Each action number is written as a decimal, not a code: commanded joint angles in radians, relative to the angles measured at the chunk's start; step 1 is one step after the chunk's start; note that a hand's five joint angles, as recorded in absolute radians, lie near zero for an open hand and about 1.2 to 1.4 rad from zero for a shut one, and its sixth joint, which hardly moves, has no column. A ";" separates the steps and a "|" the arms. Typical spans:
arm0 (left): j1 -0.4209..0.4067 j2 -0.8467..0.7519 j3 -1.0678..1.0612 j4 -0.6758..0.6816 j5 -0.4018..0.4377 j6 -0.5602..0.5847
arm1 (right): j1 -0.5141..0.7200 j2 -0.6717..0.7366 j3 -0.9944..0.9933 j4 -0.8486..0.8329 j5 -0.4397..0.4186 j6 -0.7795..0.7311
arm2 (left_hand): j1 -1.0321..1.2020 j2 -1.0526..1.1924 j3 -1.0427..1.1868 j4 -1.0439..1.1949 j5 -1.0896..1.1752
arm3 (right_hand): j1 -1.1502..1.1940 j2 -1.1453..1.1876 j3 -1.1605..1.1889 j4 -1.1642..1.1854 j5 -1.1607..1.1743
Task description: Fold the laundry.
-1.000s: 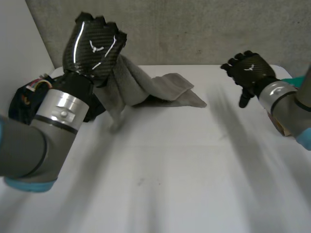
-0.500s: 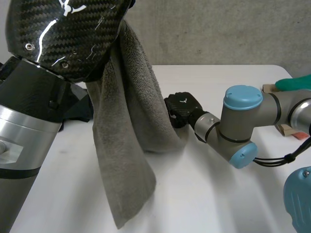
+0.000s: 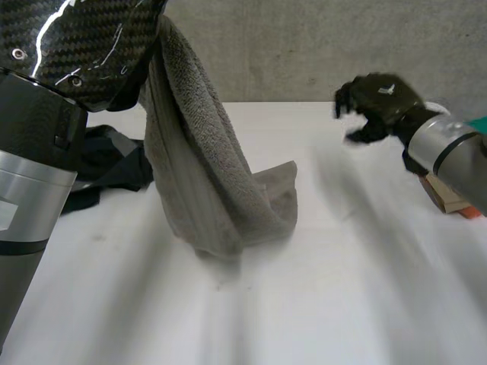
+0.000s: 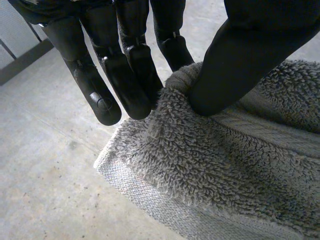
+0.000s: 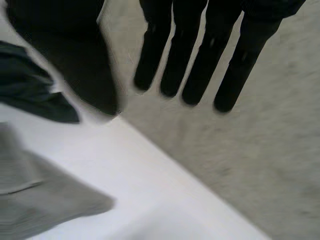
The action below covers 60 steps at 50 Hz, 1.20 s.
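Confirm that the white desk carries the grey towel, which hangs down as a thick fold with its lower end heaped on the desk surface, and that a dark garment lies crumpled on the desk just beside the towel. Check the left robot hand, raised above the towel's heap: its thumb and fingers are clamped on the towel's upper fold. The right robot hand hovers well apart from the towel, on the side opposite the garment, with its fingers partly curled and holding nothing.
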 commanded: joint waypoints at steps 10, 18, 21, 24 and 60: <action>-0.012 0.011 0.005 -0.017 0.000 0.000 | 0.208 0.337 -0.167 0.073 -0.140 -0.063 | 0.254 0.202 0.199 0.195 0.244 | -0.254 -0.229 -0.240 -0.256 -0.246; -0.012 0.007 0.005 -0.017 0.000 0.000 | 0.281 0.436 -0.206 0.065 -0.138 -0.066 | 0.254 0.202 0.199 0.195 0.244 | -0.198 -0.173 -0.184 -0.200 -0.190; -0.012 0.005 0.005 -0.017 -0.002 0.000 | 0.303 0.471 -0.217 0.061 -0.138 -0.070 | 0.254 0.202 0.199 0.195 0.244 | -0.145 -0.121 -0.132 -0.147 -0.138; -0.012 0.004 0.005 -0.017 -0.002 0.000 | 0.304 0.485 -0.224 0.032 -0.129 -0.081 | 0.254 0.202 0.199 0.195 0.244 | 0.355 0.379 0.368 0.353 0.362; 0.191 -0.462 0.072 -0.299 0.014 0.000 | 0.024 -0.274 0.046 0.559 0.242 -0.604 | 0.254 0.202 0.199 0.195 0.244 | 0.693 0.718 0.707 0.692 0.701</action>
